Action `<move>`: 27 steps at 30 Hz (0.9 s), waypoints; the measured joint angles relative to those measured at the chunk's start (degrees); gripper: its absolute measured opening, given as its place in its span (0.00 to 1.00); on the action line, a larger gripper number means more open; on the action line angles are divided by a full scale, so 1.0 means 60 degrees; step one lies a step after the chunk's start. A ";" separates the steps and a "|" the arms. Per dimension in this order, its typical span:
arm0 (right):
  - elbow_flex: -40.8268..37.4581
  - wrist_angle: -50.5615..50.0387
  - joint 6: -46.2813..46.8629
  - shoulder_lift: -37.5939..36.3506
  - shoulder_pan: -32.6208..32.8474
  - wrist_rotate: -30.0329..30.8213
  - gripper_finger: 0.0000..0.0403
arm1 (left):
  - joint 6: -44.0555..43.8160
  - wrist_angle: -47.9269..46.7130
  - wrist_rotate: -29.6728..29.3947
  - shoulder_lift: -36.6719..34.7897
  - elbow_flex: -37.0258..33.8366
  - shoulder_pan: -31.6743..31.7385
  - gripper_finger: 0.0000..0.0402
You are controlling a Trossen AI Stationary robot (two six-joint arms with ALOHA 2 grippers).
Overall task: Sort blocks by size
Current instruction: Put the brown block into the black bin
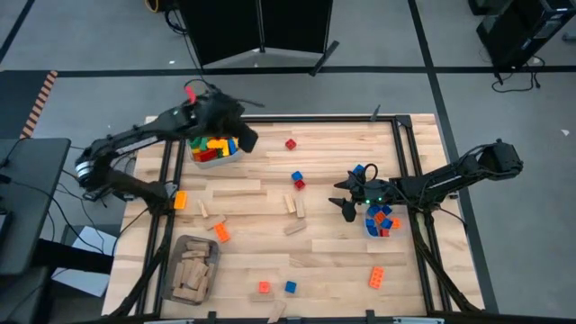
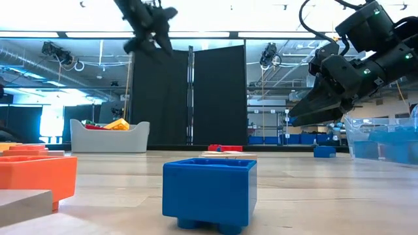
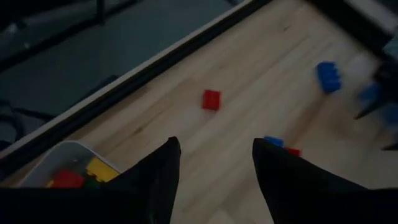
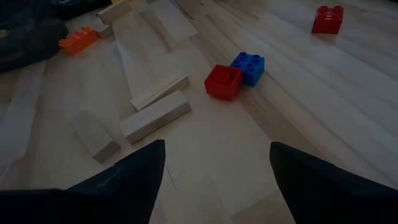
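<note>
On the wooden table (image 1: 270, 270), landmark is the white bin (image 1: 212, 155) at the far-left area; everything below is placed relative to it.

Left arm reaches over that bin; left gripper (image 1: 245, 139) hangs above its right edge, fingers (image 3: 155, 180) parted about halfway, nothing between them. The bin holds red, yellow, green and blue bricks (image 1: 212, 146).

Right arm comes in from the opposite table edge; right gripper (image 1: 343, 203) sits well right of the white bin and nearer the front, jaws wide, empty. Just right of it is a clear bin (image 1: 380, 221) with blue and orange-red bricks inside.

Grey bin (image 1: 191, 267) stands toward the front of the table from the white bin, full of tan wooden pieces (image 1: 193, 270).

Loose wooden pieces (image 1: 295, 227) lie between the two grippers, more on the floor of the table front-right of the white bin; one long pair (image 4: 155, 115) lies directly ahead of the right gripper's fingers.

Small loose bricks:
- red brick (image 1: 291, 144) just right of the white bin
- red and blue pair (image 4: 235, 74), touching, farther right, beside the wooden pieces
- orange brick (image 1: 180, 200) in front of the white bin, at the table's left rail
- orange brick (image 1: 220, 233) near the grey bin
- orange (image 1: 264, 287) and blue (image 1: 290, 287) bricks at the front edge
- larger orange brick (image 1: 376, 276) front-right, well apart from the white bin
</note>
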 joint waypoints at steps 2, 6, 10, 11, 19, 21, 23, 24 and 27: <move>0.0002 0.0004 0.0000 0.0000 0.0000 0.0000 0.76 | -0.0480 0.0030 -0.0513 -0.0579 -0.0289 -0.0617 0.52; 0.0006 0.0058 0.0000 0.0000 0.0000 0.0000 0.75 | -0.2276 -0.0103 -0.1391 -0.1927 -0.1373 -0.1862 0.52; 0.0006 0.0062 0.0000 0.0000 0.0000 0.0000 0.74 | -0.4346 -0.0251 -0.2106 -0.3071 -0.2446 -0.3183 0.52; 0.0006 0.0066 0.0000 0.0000 0.0000 0.0000 0.74 | -0.4899 -0.0374 -0.2346 -0.3290 -0.2645 -0.3510 0.52; 0.0006 0.0077 0.0000 0.0000 -0.0004 0.0000 0.75 | -0.8367 -0.2822 -0.3178 -0.3625 -0.3132 -0.5659 0.52; 0.0006 0.0080 0.0000 0.0000 -0.0004 0.0000 0.75 | -0.8788 -0.3675 -0.3085 -0.3583 -0.3135 -0.5856 0.52; 0.0006 0.0080 0.0000 0.0000 -0.0008 0.0000 0.75 | -0.8944 -0.4552 -0.2566 -0.3525 -0.3131 -0.5894 0.52; 0.0006 0.0080 0.0000 0.0000 -0.0007 0.0000 0.75 | -0.8953 -0.4962 -0.2167 -0.3508 -0.3131 -0.5873 0.52; 0.0006 0.0083 0.0000 0.0000 -0.0007 0.0000 0.74 | -0.8574 -0.5879 -0.1203 -0.3438 -0.3135 -0.5865 0.52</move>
